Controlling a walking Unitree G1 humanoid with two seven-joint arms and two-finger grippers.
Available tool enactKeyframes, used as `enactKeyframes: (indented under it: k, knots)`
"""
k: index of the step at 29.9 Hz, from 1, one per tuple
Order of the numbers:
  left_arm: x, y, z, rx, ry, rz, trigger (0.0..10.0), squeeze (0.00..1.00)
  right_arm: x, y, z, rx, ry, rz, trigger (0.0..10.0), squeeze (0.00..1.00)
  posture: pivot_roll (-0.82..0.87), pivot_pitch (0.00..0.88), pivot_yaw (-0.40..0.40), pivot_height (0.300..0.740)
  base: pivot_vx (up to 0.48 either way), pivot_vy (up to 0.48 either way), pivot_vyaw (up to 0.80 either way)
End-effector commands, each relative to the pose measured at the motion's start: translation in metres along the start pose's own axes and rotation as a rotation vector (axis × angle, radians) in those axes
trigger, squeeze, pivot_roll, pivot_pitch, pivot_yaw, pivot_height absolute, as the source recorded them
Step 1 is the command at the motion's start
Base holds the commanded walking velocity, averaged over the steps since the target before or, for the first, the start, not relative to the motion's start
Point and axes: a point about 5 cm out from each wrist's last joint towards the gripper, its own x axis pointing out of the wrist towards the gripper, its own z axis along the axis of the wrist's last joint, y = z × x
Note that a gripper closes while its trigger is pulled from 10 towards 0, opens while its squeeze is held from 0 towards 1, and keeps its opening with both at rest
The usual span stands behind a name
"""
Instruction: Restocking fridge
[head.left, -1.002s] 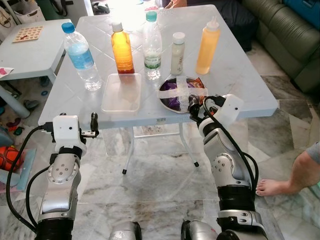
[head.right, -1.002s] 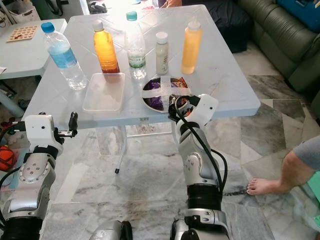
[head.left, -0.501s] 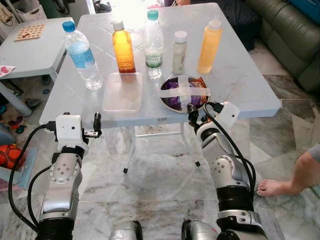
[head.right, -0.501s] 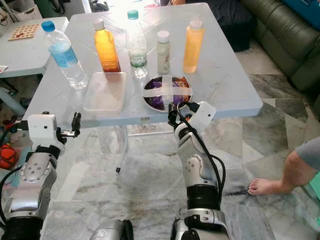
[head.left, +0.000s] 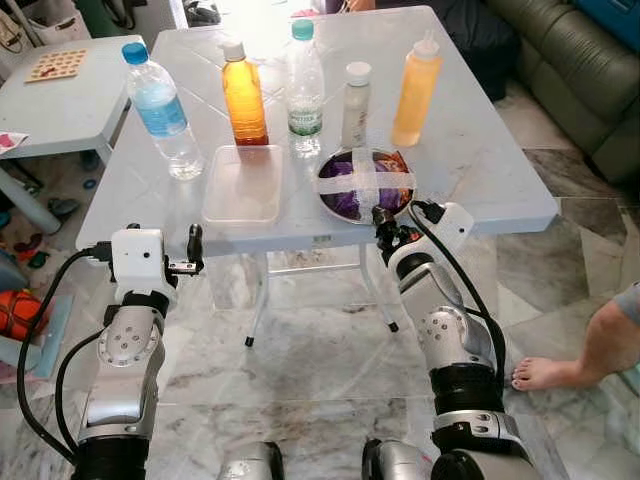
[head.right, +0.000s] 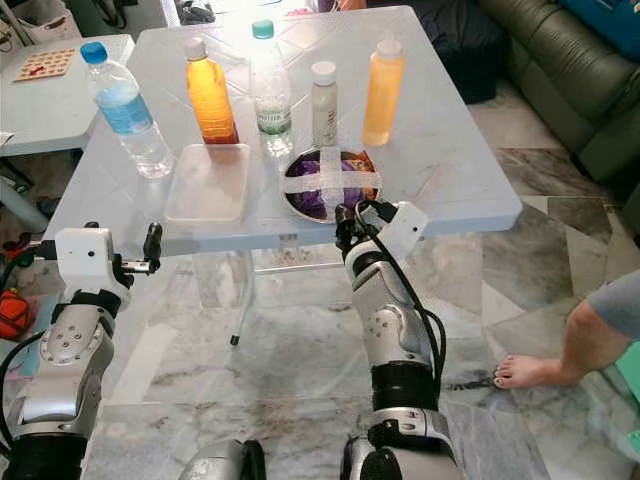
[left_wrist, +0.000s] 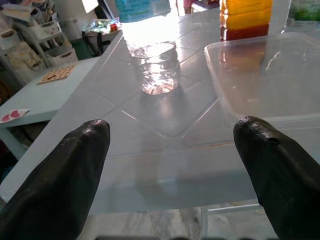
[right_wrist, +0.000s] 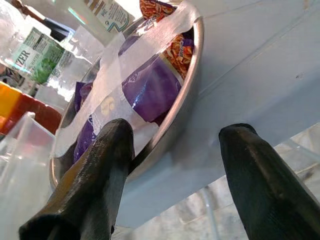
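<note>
The right gripper (right_wrist: 172, 172) has come closer to the metal bowl (head.left: 366, 186) at the worktop (head.left: 480, 170) edge, at 6 o'clock from it, fingers apart and holding nothing. The left gripper (left_wrist: 175, 165) waits open. The grasp seems near.
</note>
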Motion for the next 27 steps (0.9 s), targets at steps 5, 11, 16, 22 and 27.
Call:
enactKeyframes:
  k: [5,11,16,22,27]
  knots:
    - [0.000,-0.002,0.003,0.009,-0.013,-0.017,10.0,0.00,0.010,0.049,-0.004,0.223,0.026,0.139,10.0,0.00,0.07,0.119,0.068,0.740,0.000,0.000,0.00]
    - [0.001,-0.004,0.004,0.021,-0.020,-0.033,10.0,0.00,0.015,0.055,0.004,0.290,0.027,0.177,10.0,0.00,0.08,0.114,0.075,0.740,0.000,0.000,0.00]
    - [0.002,-0.004,0.005,0.028,-0.025,-0.039,10.0,0.00,0.017,0.061,0.007,0.317,0.040,0.202,10.0,0.00,0.08,0.113,0.078,0.740,0.000,0.000,0.00]
    - [0.003,-0.006,0.006,0.031,-0.028,-0.046,10.0,0.00,0.017,0.070,0.000,0.323,0.084,0.225,10.0,0.00,0.08,0.111,0.077,0.740,0.000,0.000,0.00]
    - [0.002,-0.008,0.006,0.033,-0.030,-0.058,10.0,0.00,0.018,0.074,-0.008,0.369,0.138,0.233,0.0,0.00,0.08,0.112,0.075,0.740,0.000,0.000,0.00]
